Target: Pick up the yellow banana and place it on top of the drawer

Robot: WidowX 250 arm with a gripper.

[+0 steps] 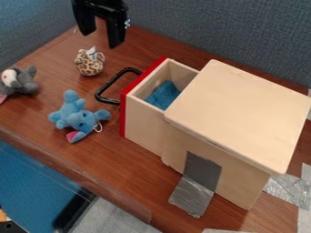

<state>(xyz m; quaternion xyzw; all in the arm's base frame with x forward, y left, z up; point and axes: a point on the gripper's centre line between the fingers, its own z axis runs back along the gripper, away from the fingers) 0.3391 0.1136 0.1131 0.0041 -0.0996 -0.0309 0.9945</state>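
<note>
Camera view crops the black two-fingered claw (102,41), spread wide; the red-fronted wooden drawer (143,125) partly hides something blue (163,94).

Likely a lab — taped-down drawer box (243,102)

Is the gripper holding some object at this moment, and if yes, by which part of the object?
Nothing is held: the gripper has its fingers apart, with no object between them.
</note>
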